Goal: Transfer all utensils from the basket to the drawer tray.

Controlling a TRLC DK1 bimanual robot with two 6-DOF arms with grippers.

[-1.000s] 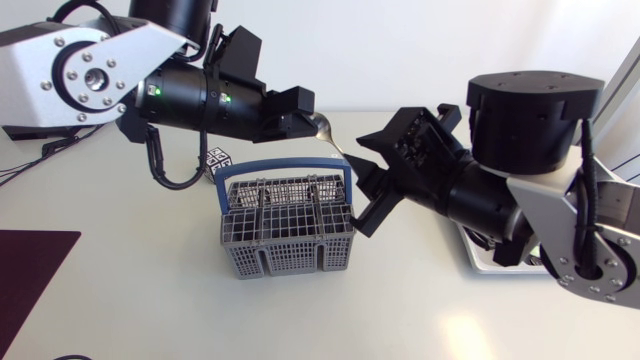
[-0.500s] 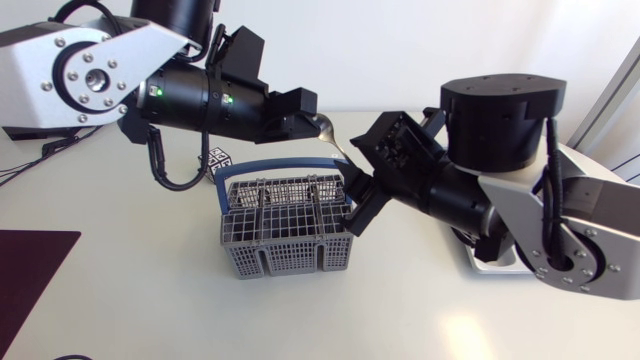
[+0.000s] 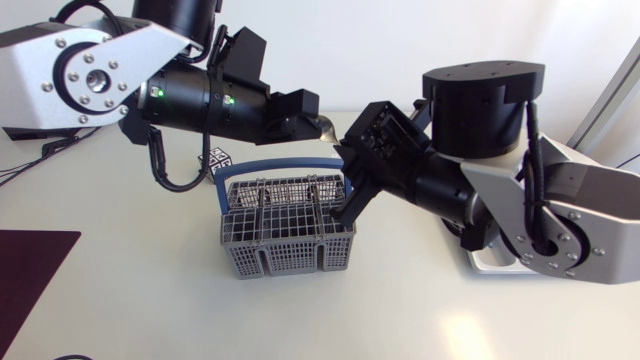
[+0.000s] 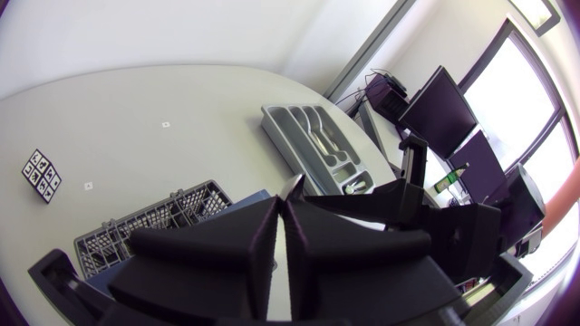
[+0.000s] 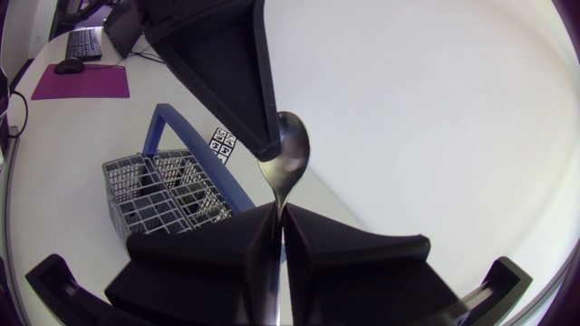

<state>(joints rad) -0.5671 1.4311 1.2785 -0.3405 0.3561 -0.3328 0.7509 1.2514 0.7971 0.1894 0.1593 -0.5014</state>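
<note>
A silver spoon (image 3: 324,124) hangs in the air above the grey wire basket (image 3: 285,228) with the blue handle. My left gripper (image 3: 311,116) is shut on the spoon's bowl end; the spoon's tip (image 4: 292,187) sticks out past the left gripper (image 4: 281,201). My right gripper (image 3: 346,152) comes in from the other side. In the right wrist view the spoon (image 5: 289,149) runs handle-first into the right gripper (image 5: 278,210), which is shut on it. The grey drawer tray (image 4: 317,145) lies to the right of the basket (image 4: 136,231) with some cutlery in it, and my right arm mostly hides the tray (image 3: 492,262) from above.
A small cube with black-and-white markers (image 3: 217,160) stands just behind the basket. A dark purple mat (image 3: 30,270) lies at the table's left edge. Bare tabletop stretches in front of the basket.
My right gripper has moved left to the spoon and closed on its handle. The left arm has kept still with the spoon.
</note>
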